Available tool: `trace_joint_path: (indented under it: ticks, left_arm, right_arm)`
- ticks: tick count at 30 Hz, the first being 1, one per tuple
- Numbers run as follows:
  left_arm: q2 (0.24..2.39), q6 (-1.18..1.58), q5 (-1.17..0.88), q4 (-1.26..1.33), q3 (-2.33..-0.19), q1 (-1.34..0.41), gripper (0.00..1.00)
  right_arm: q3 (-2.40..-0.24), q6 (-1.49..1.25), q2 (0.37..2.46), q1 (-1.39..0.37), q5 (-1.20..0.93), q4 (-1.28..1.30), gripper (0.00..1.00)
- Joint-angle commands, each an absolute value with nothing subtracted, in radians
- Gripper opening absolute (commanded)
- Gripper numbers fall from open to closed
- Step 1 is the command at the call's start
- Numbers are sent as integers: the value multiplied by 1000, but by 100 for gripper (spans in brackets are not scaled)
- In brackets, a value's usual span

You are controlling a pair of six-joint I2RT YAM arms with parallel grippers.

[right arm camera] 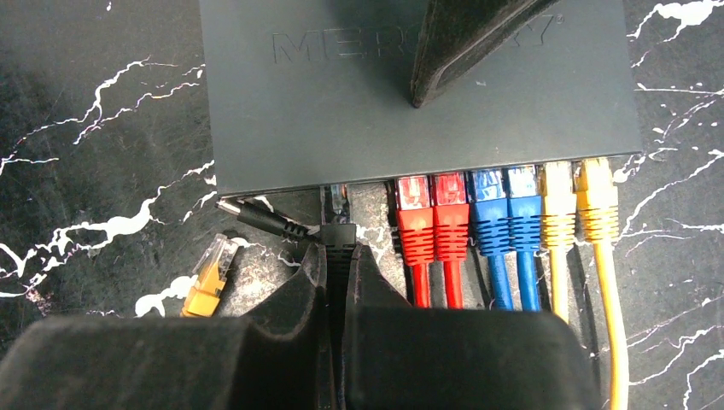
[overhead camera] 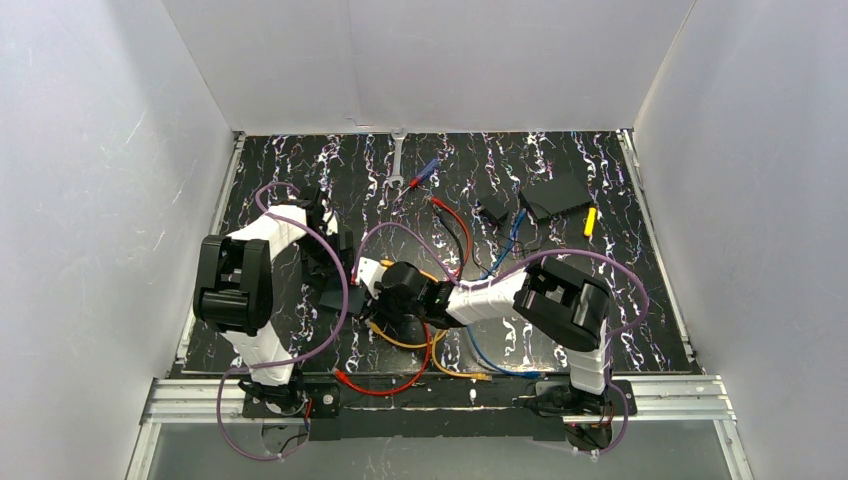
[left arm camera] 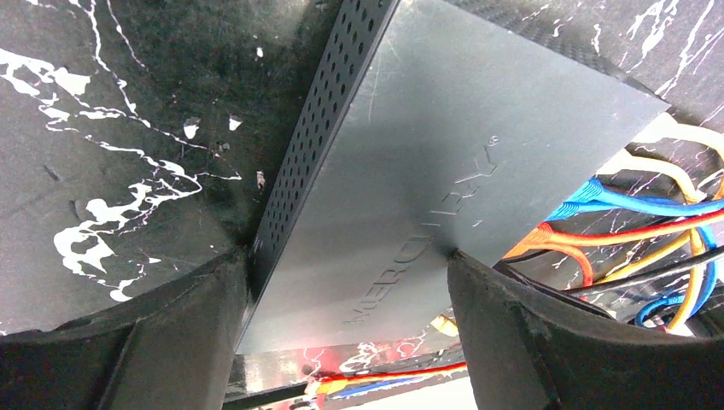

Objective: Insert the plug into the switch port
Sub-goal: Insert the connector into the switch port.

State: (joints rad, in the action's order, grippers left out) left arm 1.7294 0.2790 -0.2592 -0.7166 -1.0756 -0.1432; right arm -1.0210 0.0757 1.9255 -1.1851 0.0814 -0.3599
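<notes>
White-walled booth around a black, white-veined table (overhead camera: 480,160). From above, the left arm (overhead camera: 265,235) and right arm (overhead camera: 500,292) meet left of centre, toward the near edge.

Left wrist view: the switch (left arm camera: 444,128) lies flat between the left gripper's (left arm camera: 350,256) wide-spread jaws, one fingertip (left arm camera: 468,266) on its top face and the other at its perforated side.

Right wrist view: the right gripper (right arm camera: 340,252) pinches a black plug (right arm camera: 339,231), its tip at the port row beside seated red cables (right arm camera: 431,231), blue cables (right arm camera: 505,226) and yellow cables (right arm camera: 580,213). Whether it is in, I cannot tell.
</notes>
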Motion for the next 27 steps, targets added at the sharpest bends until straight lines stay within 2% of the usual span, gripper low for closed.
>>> trace_joint_path:
  ticks: [1,13,21,27]
  left_arm:
    - [1734,335,-514,-691,-1048,-216,79]
    - [1723,327,-519,-694,-1045,-276,78]
    - [1715,332,-519,-693,-1039,-281,78]
    - [1724,346,-553,-683,-1032,-282,78]
  right_arm:
    - [-1071,54,1972,-1189,144,-520,1]
    - [-1132,161,1976,-1181,153,-627,1]
    - [-1226,78,2008,-1126,278,-548,1]
    - [-1236,99,2012,-1118,260,-571,1]
